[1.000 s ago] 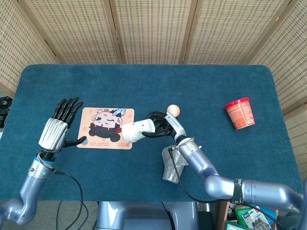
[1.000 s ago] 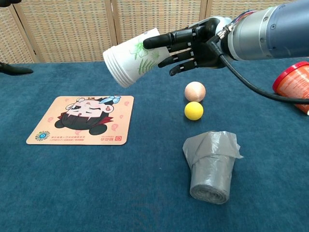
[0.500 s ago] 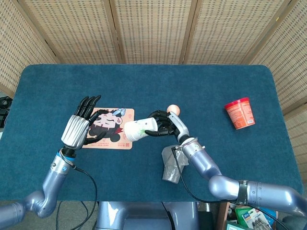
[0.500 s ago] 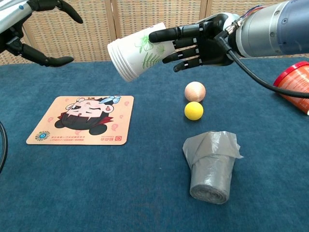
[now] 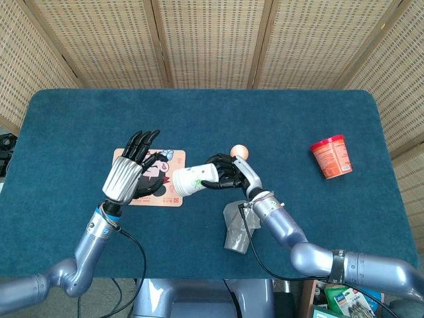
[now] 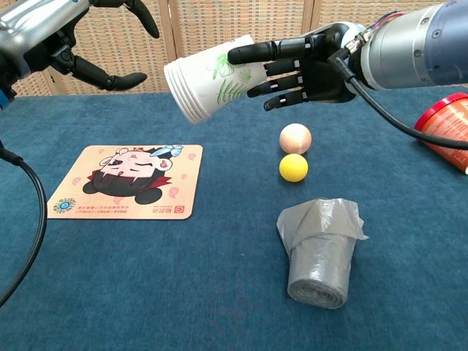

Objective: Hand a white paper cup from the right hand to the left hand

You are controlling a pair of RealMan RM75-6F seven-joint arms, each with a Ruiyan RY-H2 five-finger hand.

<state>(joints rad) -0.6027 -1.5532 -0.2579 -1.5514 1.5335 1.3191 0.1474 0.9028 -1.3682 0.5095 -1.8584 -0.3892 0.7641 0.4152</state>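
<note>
My right hand (image 5: 225,172) (image 6: 307,66) holds a white paper cup (image 5: 192,180) (image 6: 208,84) with a green leaf print, tipped on its side in the air, its rim pointing toward my left side. My left hand (image 5: 129,173) (image 6: 69,40) hovers open just left of the cup, fingers spread, a short gap away from the cup's rim. Both are raised above the cartoon mat (image 5: 156,179) (image 6: 128,183).
A pink ball (image 6: 295,137) and a yellow ball (image 6: 293,167) lie under my right hand. A grey bag roll (image 6: 320,252) (image 5: 235,228) lies near the front edge. A red cup (image 5: 331,156) (image 6: 442,128) lies on its side at the right.
My left hand has swept in from the far left toward the cup, rising over the mat. My right hand has held the cup nearly still.
</note>
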